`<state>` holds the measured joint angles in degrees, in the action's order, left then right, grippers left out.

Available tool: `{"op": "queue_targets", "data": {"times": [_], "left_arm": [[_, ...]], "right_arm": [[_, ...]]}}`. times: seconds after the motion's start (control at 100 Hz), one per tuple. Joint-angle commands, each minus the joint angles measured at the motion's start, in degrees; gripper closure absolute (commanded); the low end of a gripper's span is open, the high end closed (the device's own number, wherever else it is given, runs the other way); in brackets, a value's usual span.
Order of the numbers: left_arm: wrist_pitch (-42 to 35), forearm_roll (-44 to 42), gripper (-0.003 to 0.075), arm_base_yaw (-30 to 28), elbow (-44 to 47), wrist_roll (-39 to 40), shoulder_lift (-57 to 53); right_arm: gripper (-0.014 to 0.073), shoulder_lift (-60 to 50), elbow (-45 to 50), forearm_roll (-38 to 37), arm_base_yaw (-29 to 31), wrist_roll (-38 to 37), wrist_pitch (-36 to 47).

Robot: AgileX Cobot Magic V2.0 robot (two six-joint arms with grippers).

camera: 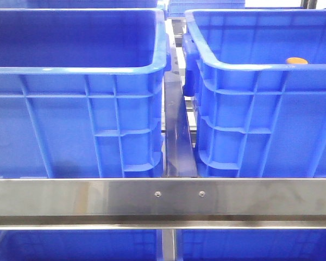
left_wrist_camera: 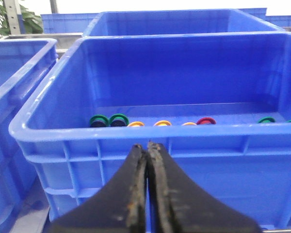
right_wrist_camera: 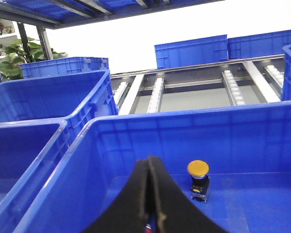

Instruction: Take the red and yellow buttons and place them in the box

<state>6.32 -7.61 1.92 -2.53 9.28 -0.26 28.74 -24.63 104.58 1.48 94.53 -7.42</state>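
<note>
In the left wrist view my left gripper [left_wrist_camera: 146, 145] is shut and empty, just outside the near wall of a blue crate [left_wrist_camera: 136, 132]. On that crate's floor lie orange-yellow buttons [left_wrist_camera: 162, 123], a red button [left_wrist_camera: 206, 121] and green ones [left_wrist_camera: 99, 120]. In the right wrist view my right gripper [right_wrist_camera: 149, 158] is shut over the box [right_wrist_camera: 233, 131], where a yellow-capped button [right_wrist_camera: 198, 169] stands on a black base. A red speck shows low in the gap between the fingers; I cannot tell what it is. The front view shows the yellow cap [camera: 296, 60] in the right crate [camera: 261, 109], and no gripper.
A second blue crate [camera: 70, 119] stands on the left, with a narrow gap and metal bar [camera: 176, 130] between the two. A steel rail [camera: 163, 196] runs across the front. More blue crates [right_wrist_camera: 189, 48] and roller tracks [right_wrist_camera: 233, 87] lie behind.
</note>
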Motion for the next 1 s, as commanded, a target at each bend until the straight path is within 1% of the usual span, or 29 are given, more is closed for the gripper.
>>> {"op": "queue_targets", "data": {"times": [0.0,0.25,0.99], "left_arm": [[-6.94,0.55,0.0739,-0.31,0.21,-0.08,-1.32],[-12.92,0.55,0.0739,-0.79,5.04,-0.08,-1.93],[-12.87,0.55,0.0739,-0.79,5.04,-0.08,-1.93]], "right_arm": [[0.0662,-0.07,-1.48,2.02,0.14,0.32,-1.84],[0.0662,-0.07,-1.38,2.02,0.14,0.32,-1.83],[0.0662,-0.07,-1.31,2.02,0.14,0.32,-1.83]]}}
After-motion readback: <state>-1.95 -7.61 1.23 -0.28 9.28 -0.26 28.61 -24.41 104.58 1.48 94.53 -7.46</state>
